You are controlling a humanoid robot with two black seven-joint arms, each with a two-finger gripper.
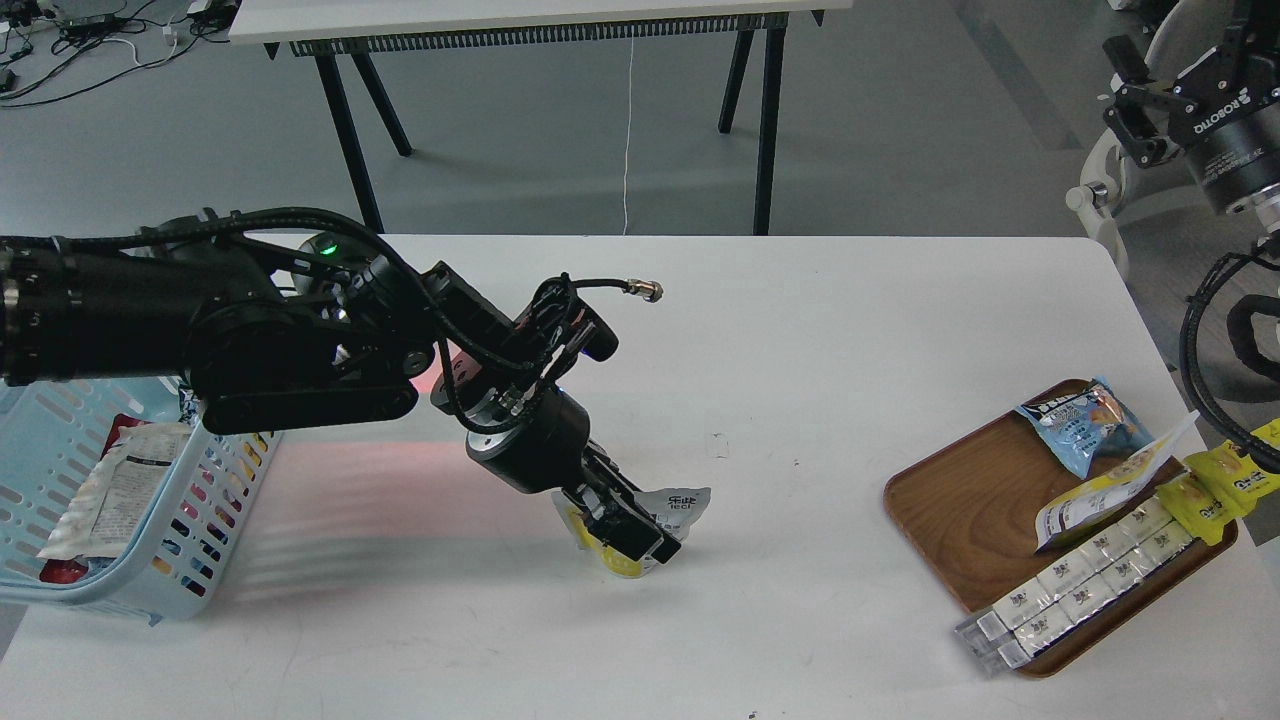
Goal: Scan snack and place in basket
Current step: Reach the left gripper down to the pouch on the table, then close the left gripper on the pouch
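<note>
Evidently the snack (655,512) is already in hand: the small pouch, yellow below and silver-white above, sits pinched between the fingers of the left gripper (628,530) low over the white table (800,350), near its middle and well apart from the basket (120,575). A reddish glow on the tabletop by the arm suggests scanning is under way or just done — I cannot say which — so the carry to the light blue basket at the left, which already holds other packets, remains. Dark print on the pouch top is too small to read. The right gripper (1135,110), raised at the far right with fingers spread and nothing between them, bears "ROBOTIQ". The wooden tray (960,510) keeps more packets, print unreadable.
</note>
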